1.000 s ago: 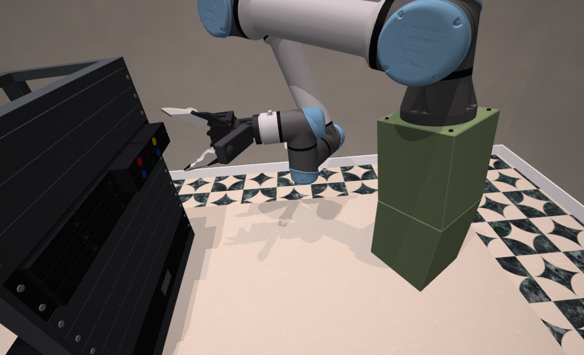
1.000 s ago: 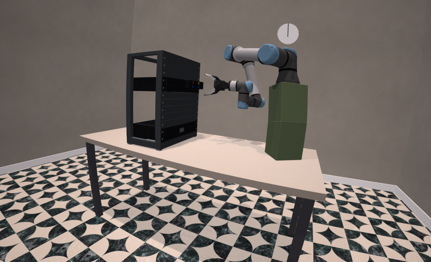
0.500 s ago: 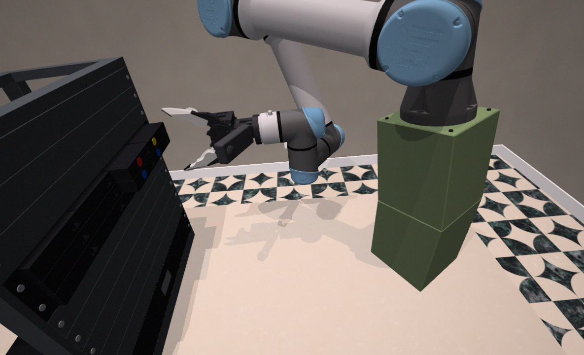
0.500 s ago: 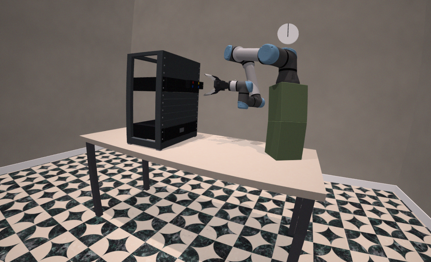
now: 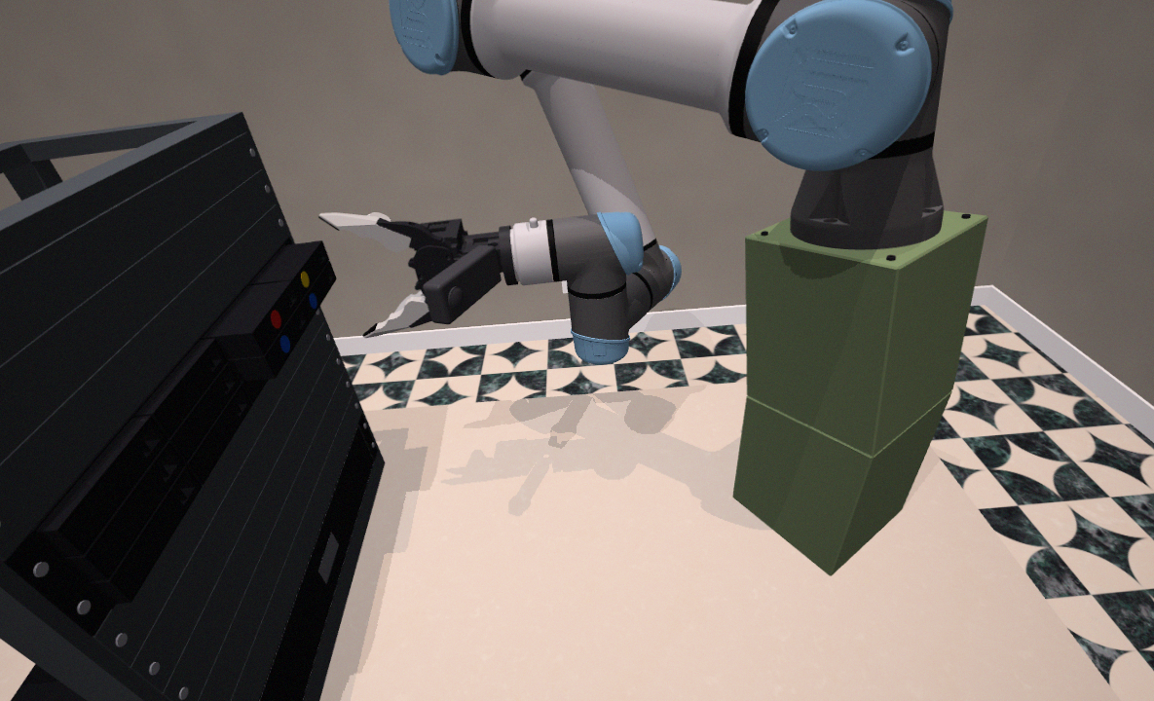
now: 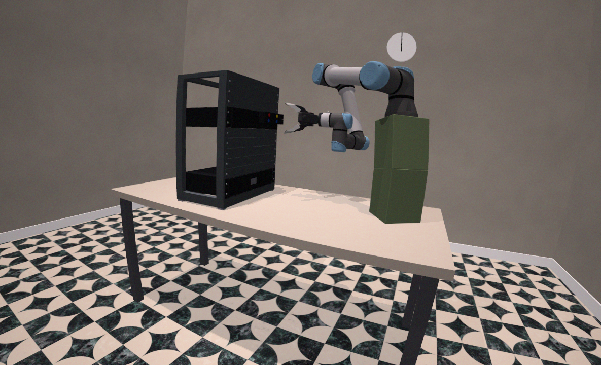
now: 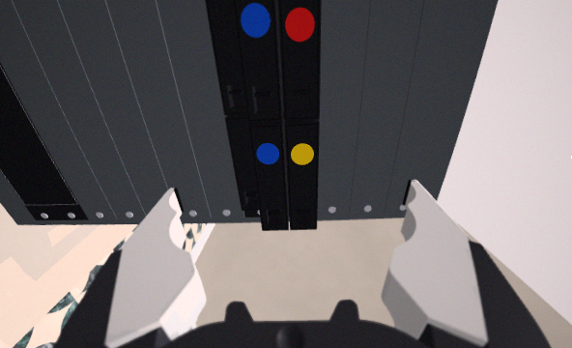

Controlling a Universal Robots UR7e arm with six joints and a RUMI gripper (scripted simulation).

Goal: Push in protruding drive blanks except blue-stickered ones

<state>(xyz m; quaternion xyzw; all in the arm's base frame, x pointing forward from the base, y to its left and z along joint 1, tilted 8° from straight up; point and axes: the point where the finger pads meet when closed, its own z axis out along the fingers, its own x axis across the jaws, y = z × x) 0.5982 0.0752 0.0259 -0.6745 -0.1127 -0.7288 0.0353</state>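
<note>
The black rack point(image 5: 128, 261) point(image 6: 248, 149) point(image 7: 122, 97) stands on the left part of the table. Four black drive blanks stick out of its front in a two-by-two block near its upper right edge. One has a yellow sticker point(image 5: 304, 278) point(image 7: 301, 154) and one a red sticker point(image 5: 276, 318) point(image 7: 300, 24). Two have blue stickers, one point(image 5: 312, 301) point(image 7: 268, 153) beside the yellow and one point(image 5: 284, 343) point(image 7: 255, 19) beside the red. My gripper point(image 5: 350, 275) point(image 6: 287, 118) point(image 7: 291, 186) is wide open and empty. It points at the block from a short way in front, level with the yellow and blue pair, touching nothing.
The arm stands on a green pedestal point(image 5: 850, 349) point(image 6: 399, 168) at the right of the beige table point(image 5: 607, 567) point(image 6: 316, 222). A black unit point(image 6: 248, 181) fills the rack's bottom bay. The rack's sides and top are an open frame.
</note>
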